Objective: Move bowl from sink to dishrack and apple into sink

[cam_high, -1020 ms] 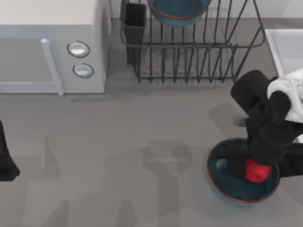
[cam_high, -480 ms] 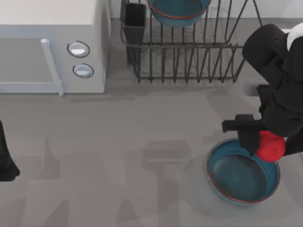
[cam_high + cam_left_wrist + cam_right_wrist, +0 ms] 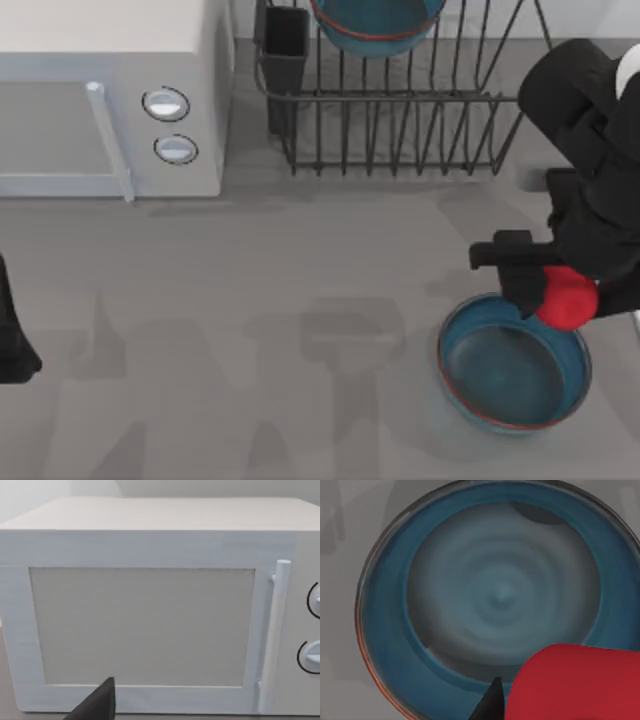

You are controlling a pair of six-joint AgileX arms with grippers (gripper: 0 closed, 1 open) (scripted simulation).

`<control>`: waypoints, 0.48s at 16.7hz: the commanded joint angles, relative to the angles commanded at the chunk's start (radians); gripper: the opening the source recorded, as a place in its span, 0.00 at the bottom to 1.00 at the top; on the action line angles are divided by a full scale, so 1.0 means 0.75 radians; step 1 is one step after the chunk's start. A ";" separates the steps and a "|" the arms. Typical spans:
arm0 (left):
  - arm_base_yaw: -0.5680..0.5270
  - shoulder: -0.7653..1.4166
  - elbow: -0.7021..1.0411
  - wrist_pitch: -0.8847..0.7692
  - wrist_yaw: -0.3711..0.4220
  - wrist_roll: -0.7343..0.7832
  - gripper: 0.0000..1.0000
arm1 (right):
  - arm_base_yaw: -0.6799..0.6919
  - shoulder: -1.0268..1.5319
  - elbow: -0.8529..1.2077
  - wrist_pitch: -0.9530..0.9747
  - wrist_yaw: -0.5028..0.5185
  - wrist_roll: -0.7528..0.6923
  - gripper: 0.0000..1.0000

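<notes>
My right gripper [image 3: 556, 296] is shut on the red apple [image 3: 573, 304] and holds it just above the far right rim of a teal bowl [image 3: 505, 375] that stands on the table at the front right. In the right wrist view the apple [image 3: 575, 685] hangs over that bowl's empty inside [image 3: 500, 595]. A second, matching teal bowl [image 3: 378, 28] rests in the dark wire dishrack [image 3: 400, 130] at the back. The sink is hidden behind my right arm. My left arm [image 3: 10, 340] is parked at the table's left edge.
A white microwave [image 3: 100, 110] with two round knobs stands at the back left, and its door [image 3: 142, 625] faces the left wrist camera. A black utensil cup [image 3: 285, 45] sits at the dishrack's left corner. Bare grey tabletop [image 3: 250, 350] spans the middle and front.
My right gripper has lifted the apple out of the bowl on the table and carried it up and towards the right. That bowl now lies empty. The left arm has not moved.
</notes>
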 joint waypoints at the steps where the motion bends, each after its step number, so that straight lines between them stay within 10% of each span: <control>1: 0.000 0.000 0.000 0.000 0.000 0.000 1.00 | -0.015 0.001 -0.006 0.040 -0.014 -0.019 0.00; 8: 0.000 0.000 0.000 0.000 0.000 0.000 1.00 | -0.260 -0.009 -0.140 0.693 -0.188 -0.223 0.00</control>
